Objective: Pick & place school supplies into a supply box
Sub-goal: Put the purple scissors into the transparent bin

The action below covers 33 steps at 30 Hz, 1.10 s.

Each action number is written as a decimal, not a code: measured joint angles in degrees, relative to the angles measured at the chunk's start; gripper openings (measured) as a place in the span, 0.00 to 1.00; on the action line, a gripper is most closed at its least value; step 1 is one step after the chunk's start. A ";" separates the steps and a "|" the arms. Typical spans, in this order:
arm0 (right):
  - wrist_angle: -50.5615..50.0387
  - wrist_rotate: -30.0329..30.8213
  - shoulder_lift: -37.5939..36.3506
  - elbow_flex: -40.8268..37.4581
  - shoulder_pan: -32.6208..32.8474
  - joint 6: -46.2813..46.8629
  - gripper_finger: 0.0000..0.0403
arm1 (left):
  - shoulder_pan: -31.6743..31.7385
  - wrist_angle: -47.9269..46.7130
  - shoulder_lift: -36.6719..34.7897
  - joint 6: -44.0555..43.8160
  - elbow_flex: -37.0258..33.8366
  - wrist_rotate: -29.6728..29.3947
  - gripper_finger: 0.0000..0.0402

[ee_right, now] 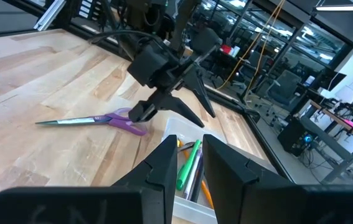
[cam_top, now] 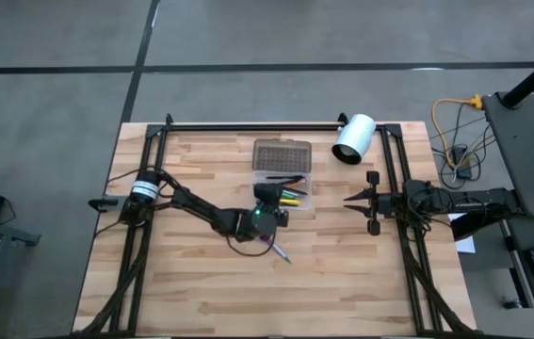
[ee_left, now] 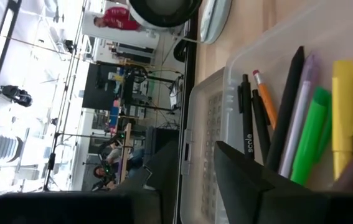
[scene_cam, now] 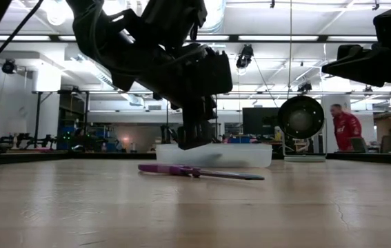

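Observation:
The clear supply box (cam_top: pixel 283 179) lies open, its dotted lid (cam_top: pixel 281 153) flat on the far side. Pens and pencils (ee_left: pixel 301 118) in black, orange, purple, green and yellow lie in its tray. Purple-handled scissors (cam_top: pixel 277 250) lie flat on the table, near side of the box, also in the low view (scene_cam: pixel 195 171). My left gripper (cam_top: pixel 268 195) hovers open at the tray's near edge, holding nothing (ee_left: pixel 198 168). My right gripper (cam_top: pixel 349 198) waits right of the box, a narrow gap between its fingers (ee_right: pixel 190 152).
A white lamp stands on its base at the far right of the table. A black frame rail (cam_top: pixel 248 124) runs along the far edge. Bare wood stretches across the near half. A person in red (scene_cam: pixel 347 127) stands in the room beyond.

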 joint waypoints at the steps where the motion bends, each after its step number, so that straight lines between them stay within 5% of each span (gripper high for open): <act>1: -0.02 0.01 0.00 0.02 0.01 0.00 0.17 | -0.25 0.00 -0.02 -0.02 0.00 0.00 0.22; 18: -0.02 0.01 -0.02 0.02 0.00 0.00 0.17 | -3.14 -8.39 -3.56 -9.99 0.04 3.23 0.22; 28: 0.01 0.02 0.00 0.02 0.00 0.00 0.17 | -3.33 -31.22 -12.65 -32.56 0.07 21.79 0.22; 33: -0.02 0.02 0.00 0.02 0.00 0.00 0.17 | -3.33 -41.16 -17.43 -40.07 0.07 35.84 0.22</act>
